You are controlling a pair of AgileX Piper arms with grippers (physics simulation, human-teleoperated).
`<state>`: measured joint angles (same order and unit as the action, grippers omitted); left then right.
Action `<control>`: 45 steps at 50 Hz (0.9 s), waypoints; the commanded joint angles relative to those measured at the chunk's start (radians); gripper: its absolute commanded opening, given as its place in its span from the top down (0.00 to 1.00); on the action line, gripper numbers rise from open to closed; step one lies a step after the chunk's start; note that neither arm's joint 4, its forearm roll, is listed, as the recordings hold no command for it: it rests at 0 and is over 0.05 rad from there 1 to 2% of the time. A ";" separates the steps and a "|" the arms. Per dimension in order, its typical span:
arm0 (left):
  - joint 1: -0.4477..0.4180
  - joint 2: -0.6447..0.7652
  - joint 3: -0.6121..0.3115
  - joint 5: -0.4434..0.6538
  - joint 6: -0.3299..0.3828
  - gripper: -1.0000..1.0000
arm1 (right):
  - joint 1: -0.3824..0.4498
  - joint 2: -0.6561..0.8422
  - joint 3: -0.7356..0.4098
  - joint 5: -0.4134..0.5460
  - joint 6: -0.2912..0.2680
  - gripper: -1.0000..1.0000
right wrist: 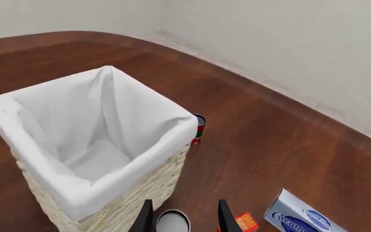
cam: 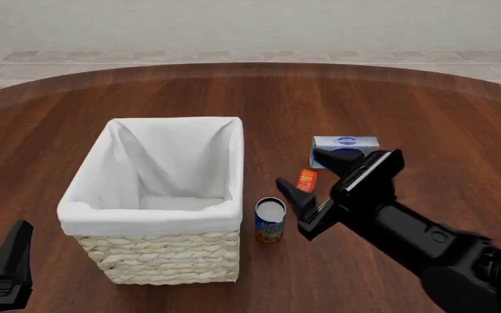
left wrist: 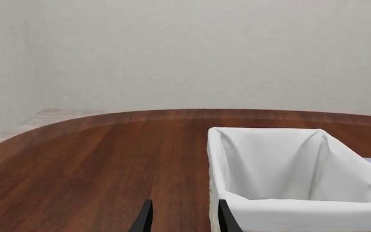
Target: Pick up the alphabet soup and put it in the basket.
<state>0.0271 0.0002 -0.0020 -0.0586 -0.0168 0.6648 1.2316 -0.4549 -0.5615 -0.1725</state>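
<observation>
The alphabet soup [cam: 270, 220], a small blue-labelled can with a silvery top, stands upright just right of the basket's near right corner. The basket [cam: 159, 257] is cream wicker with a white cloth lining and holds nothing that I can see. My right gripper [cam: 296, 207] hangs open close beside the can on its right, slightly above it. In the right wrist view the can's top [right wrist: 172, 223] shows between the spread fingers of the right gripper [right wrist: 184, 220], with no contact visible. My left gripper [cam: 7, 261] is low at the near left, open [left wrist: 184, 222], away from the can.
A small red-orange box [cam: 307, 179] lies behind the right gripper. A blue-and-white box [cam: 346, 143] sits further back. In the right wrist view a small dark can-like thing [right wrist: 199, 128] peeks out beside the basket's far corner. The round wooden table [cam: 425, 111] extends all around.
</observation>
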 commanded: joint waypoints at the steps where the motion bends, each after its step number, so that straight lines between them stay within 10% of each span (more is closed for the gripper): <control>1: 0.000 0.000 0.000 0.000 -0.001 0.00 | 0.010 0.052 -0.004 -0.029 0.001 0.00; 45: 0.001 0.000 0.000 -0.001 -0.001 0.00 | 0.012 0.221 -0.050 -0.049 -0.003 0.00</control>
<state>0.0273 0.0002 -0.0019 -0.0590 -0.0173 0.6780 1.4145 -0.4936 -0.6088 -0.1770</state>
